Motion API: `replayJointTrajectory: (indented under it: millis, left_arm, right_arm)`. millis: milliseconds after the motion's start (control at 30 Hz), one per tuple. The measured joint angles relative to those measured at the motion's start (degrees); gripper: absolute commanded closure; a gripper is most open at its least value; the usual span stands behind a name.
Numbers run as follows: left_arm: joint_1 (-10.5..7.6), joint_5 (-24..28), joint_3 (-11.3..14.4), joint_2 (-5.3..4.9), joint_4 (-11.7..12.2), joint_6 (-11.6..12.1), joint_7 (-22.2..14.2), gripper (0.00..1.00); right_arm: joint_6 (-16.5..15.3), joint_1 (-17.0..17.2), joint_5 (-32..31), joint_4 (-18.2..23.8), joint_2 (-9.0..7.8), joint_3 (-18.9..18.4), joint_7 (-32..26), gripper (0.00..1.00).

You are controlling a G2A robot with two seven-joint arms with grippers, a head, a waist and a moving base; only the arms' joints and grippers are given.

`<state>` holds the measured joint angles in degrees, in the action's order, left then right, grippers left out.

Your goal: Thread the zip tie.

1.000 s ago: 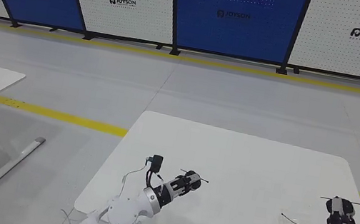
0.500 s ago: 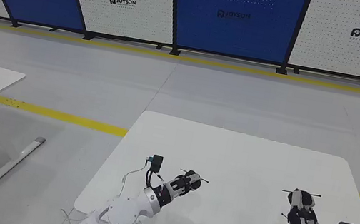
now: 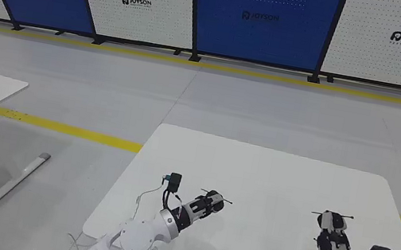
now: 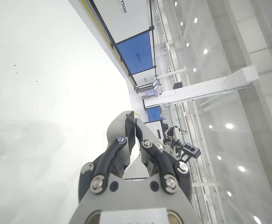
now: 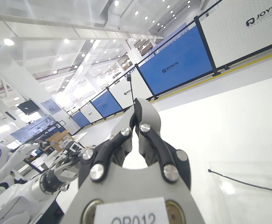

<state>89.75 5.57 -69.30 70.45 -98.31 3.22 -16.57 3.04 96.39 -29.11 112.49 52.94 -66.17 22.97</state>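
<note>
The white table [image 3: 273, 170] carries everything. Over its near left part the left gripper [image 3: 213, 200] is held with its jaws closed. A thin black strip [image 3: 225, 201], probably another tie, is seen across its tip and seems to be pinched there. Towards the near right corner the right gripper [image 5: 136, 106] is raised above the table. Its jaws are closed on the strap of the zip tie [image 5: 131, 89], and the head of the tie stands free beyond the tips. A clear plastic bag [image 5: 255, 167] is laid flat on the table near that gripper, and a spare zip tie [image 5: 233, 178] is lying on it.

The two grippers are well apart, so it is judged that the threading is not yet begun. The strap is thin and flexible and is held at one place only. It may be bent or turned between the pads when the ends are brought together, and the small opening of the head would then be missed. If the grip is loosened for a correction, the tie may be dropped.
</note>
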Motion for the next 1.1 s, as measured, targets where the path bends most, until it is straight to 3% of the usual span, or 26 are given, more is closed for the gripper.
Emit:
replayJointTrajectory:
  millis: [133,233,433,600,867,1100]
  left_arm:
    - [0.00,0.00,0.00,0.00,0.00,0.00,0.00,1.00]
    - [0.00,0.00,0.00,0.00,0.00,0.00,0.00,1.00]
    - [0.00,0.00,0.00,0.00,0.00,0.00,0.00,1.00]
    - [0.00,0.00,0.00,0.00,0.00,0.00,0.00,1.00]
    - [0.00,0.00,0.00,0.00,0.00,0.00,0.00,1.00]
    - [0.00,0.00,0.00,0.00,0.00,0.00,0.00,1.00]
  right_arm:
    - [-4.72,0.99,4.08,-0.33,0.57,0.43,-1.26,1.00]
    - [-6.20,1.84,3.28,-1.51,1.12,2.08,-0.38,1.00]
    - [-6.35,3.22,0.17,-1.48,2.25,4.78,3.10,1.00]
    - [-3.15,4.62,-1.87,-0.22,2.52,3.12,6.48,1.00]
    - [-3.23,4.48,-1.68,-0.37,2.56,3.04,6.20,1.00]
    - [-5.52,4.02,8.36,-1.33,3.71,-1.68,11.31,1.00]
